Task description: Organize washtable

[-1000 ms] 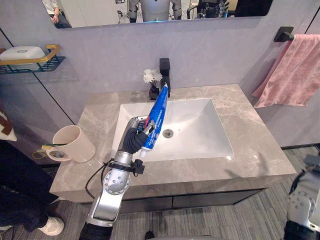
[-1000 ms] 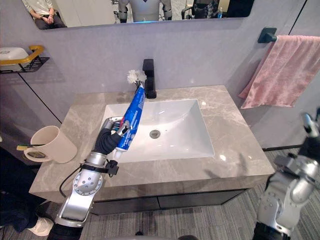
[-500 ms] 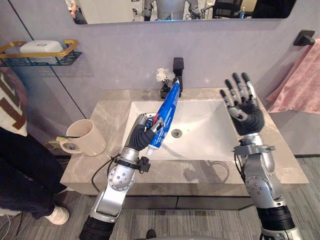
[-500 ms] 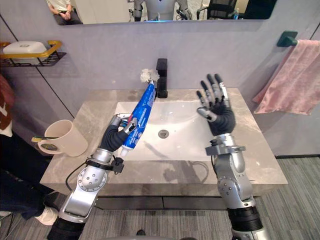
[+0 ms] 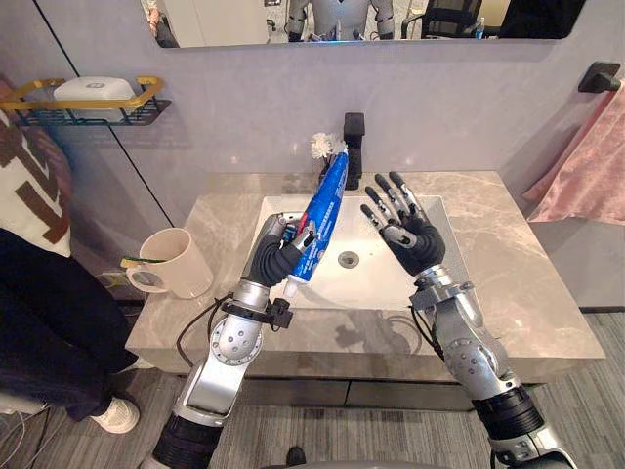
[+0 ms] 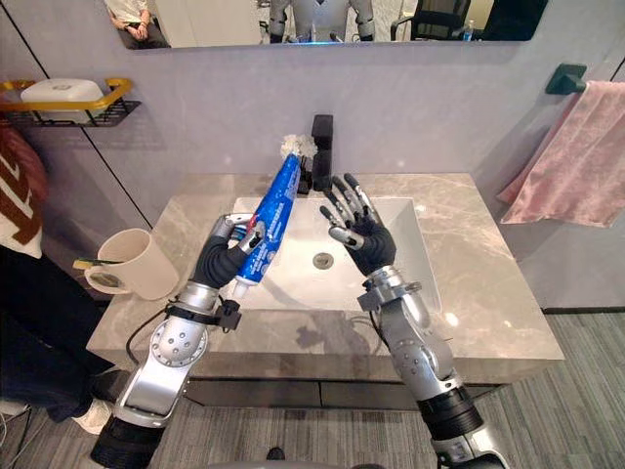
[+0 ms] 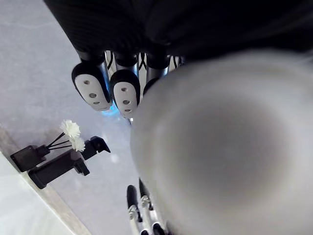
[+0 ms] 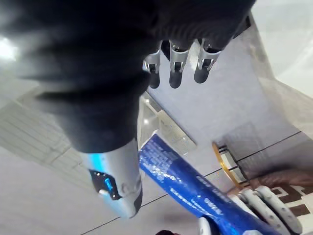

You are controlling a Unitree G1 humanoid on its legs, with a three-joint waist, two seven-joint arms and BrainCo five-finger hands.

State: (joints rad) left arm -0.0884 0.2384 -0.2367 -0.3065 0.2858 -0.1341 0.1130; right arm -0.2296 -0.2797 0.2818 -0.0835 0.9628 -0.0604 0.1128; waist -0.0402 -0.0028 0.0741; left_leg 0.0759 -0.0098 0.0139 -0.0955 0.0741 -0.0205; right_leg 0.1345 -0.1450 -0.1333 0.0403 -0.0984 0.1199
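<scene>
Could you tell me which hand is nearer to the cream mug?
Left. The left hand, gripping the toothpaste tube, is just to the right of the mug; the open right hand is farther off, beyond the tube.

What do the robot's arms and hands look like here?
The arms are silver-grey metal with round joint housings. The left hand and right hand match: a dark ribbed cover over the back and wrist, and silver fingers with dark tips.
</scene>
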